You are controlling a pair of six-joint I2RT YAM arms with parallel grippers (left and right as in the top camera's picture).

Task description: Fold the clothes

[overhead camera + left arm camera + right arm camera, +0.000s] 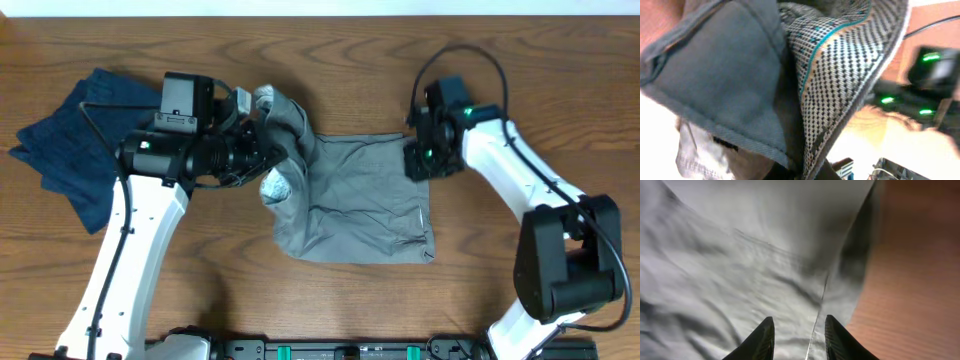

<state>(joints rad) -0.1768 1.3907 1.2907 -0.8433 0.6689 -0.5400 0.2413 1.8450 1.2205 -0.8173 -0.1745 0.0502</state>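
Currently the grey shorts lie mid-table, their left end bunched and lifted off the wood by the left gripper, which is clamped on the waistband; its patterned lining with teal piping fills the left wrist view. Over the shorts' right edge the right gripper has its fingers parted astride a seam, and the dark navy garment lies folded far left, apart from the shorts
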